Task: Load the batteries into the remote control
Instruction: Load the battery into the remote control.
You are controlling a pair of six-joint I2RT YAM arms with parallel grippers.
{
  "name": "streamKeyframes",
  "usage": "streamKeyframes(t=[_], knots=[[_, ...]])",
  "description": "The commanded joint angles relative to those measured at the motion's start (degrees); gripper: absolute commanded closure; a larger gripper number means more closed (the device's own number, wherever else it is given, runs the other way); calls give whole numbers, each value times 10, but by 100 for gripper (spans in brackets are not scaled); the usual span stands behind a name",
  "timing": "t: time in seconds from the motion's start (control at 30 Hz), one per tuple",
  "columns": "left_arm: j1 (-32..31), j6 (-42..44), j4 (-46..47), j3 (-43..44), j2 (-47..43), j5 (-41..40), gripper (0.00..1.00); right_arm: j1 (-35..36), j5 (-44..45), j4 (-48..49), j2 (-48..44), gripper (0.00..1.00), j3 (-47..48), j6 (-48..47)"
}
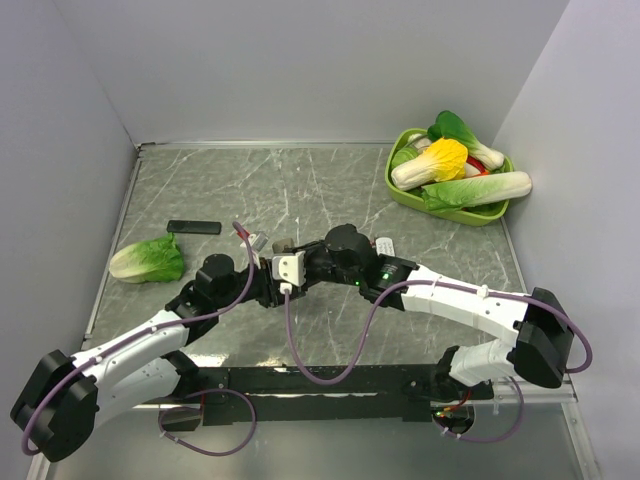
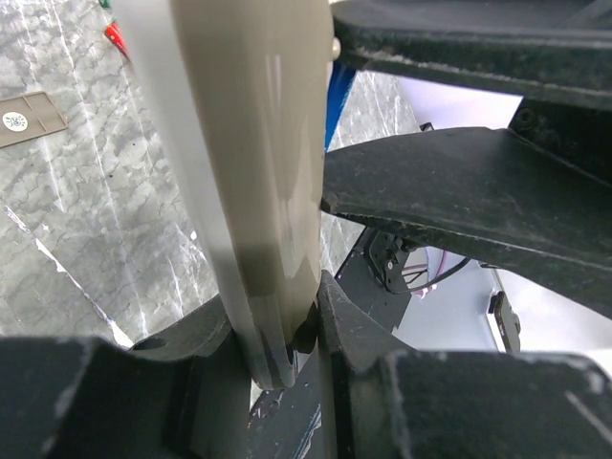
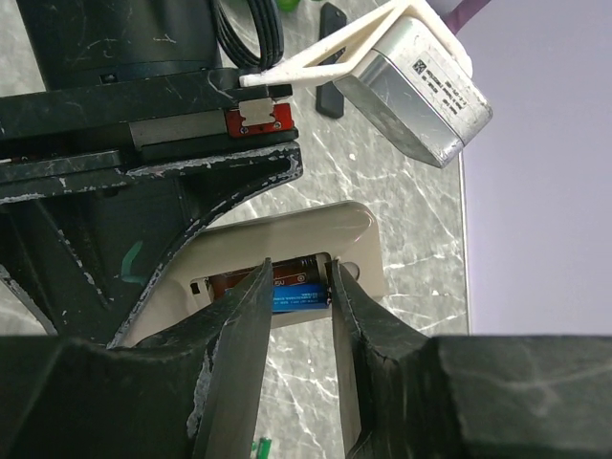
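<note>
Sitting well beyond the right gripper and off to its right, one green basket holds a heap of vegetables: one yellow cabbage, one bok choy, some long white-stemmed ones, full count unclear. One lettuce lies well left of the left gripper, with one black bar just beyond the lettuce. One wider white remote lies close behind the right gripper. One remote control is mid-table, clamped tight between the left gripper's fingers, grey-beige back toward the right gripper. Its open compartment holds one red-brown battery and a blue printed part. Right gripper fingertips sit partly apart, straddling the blue part; can't tell if they squeeze it.
</note>
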Motion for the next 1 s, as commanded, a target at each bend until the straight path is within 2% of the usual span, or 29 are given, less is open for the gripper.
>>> streamKeyframes(t=[0.0,0.4,0.57,0.8,0.97], knots=[[-4,5,89,8,-20,21,99,8,6,-45,14,61,21,-17],[-2,-9,120,-8,-28,8,99,24,-48,-79,27,64,18,13],[-1,-13,137,-19,-44,-6,99,24,-84,-57,22,67,-3,44],[1,-19,198,-43,-79,6,99,4,-145,23,27,85,-43,123],[1,-14,219,-60,-116,15,99,-14,-157,58,31,89,-67,152]])
